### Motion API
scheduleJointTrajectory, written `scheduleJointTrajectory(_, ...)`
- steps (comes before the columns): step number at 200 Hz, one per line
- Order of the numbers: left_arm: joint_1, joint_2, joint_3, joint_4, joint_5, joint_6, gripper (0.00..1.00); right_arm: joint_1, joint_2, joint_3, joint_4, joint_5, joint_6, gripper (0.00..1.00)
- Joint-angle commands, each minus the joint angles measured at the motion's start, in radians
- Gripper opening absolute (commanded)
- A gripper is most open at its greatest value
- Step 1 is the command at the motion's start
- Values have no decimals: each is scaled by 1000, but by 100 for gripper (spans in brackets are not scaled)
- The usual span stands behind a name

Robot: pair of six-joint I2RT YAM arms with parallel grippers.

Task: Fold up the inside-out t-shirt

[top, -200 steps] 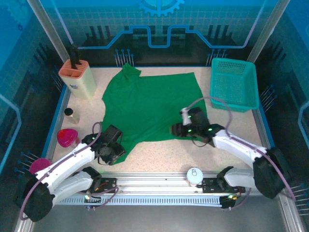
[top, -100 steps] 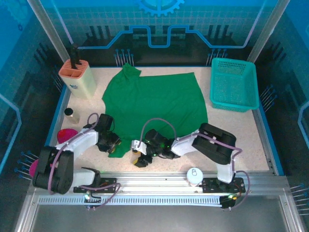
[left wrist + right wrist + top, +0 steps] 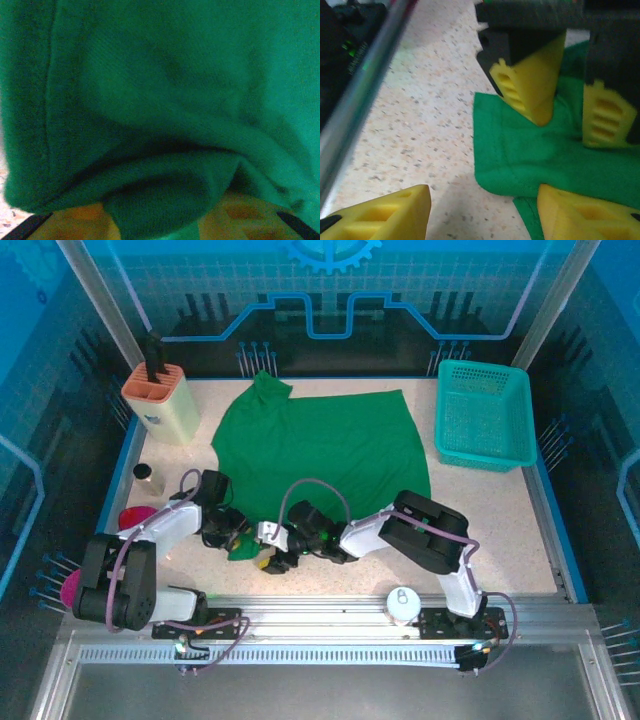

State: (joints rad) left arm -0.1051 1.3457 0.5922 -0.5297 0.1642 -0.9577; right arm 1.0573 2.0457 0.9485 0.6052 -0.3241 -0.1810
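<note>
soft green knit t-shirt point(image 3: 320, 452) lies rumpled on speckled table point(image 3: 500, 512).

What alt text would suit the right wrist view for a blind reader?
A corner of a green cloth t-shirt lies on a speckled beige table, the left gripper with yellow ribbed fingers apart over it; the right gripper stands open nearby.

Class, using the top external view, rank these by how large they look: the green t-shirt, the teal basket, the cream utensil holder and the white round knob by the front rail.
1. green t-shirt
2. teal basket
3. cream utensil holder
4. white round knob

No two look close in size.
</note>
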Motion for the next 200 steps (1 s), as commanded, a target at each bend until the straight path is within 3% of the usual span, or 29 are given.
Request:
scheduleJointTrajectory(1,14,33,-48,-2,-21,22,39,-12,49,16,-24,69,-30,57)
scheduleJointTrajectory(34,36,7,-49,-21,-44,25,40,-18,56,3,-51,122,-38,41)
scheduleJointTrajectory(43,38,1,-50,-24,-50,25,39,-13,42,-13,-42,145,-48,32)
scheduleJointTrajectory(64,44,0,-50,-27,-55,36,40,-10,6,-48,-68,144,-97,0)
scheduleJointTrajectory(83,47,-2,-43,-44,-61,48,40,-1,-46,-103,-96,58,-168,0)
scheduleJointTrajectory(100,48,-7,-45,-54,-70,55,40,10,-114,-148,-152,-96,-261,0)
scheduleJointTrajectory(127,48,-22,-45,-83,-86,63,40,23,-204,-144,-394,-166,-393,0)
scheduleJointTrajectory(149,48,-27,-45,-96,-118,66,41,21,-232,-124,-491,-161,-444,16)
scheduleJointTrajectory(171,48,-29,-45,-101,-104,67,42,9,-235,-116,-503,-194,-443,18)
scheduleJointTrajectory(200,34,-88,-26,-182,-18,91,44,-1,-288,-148,-448,-226,-373,30)
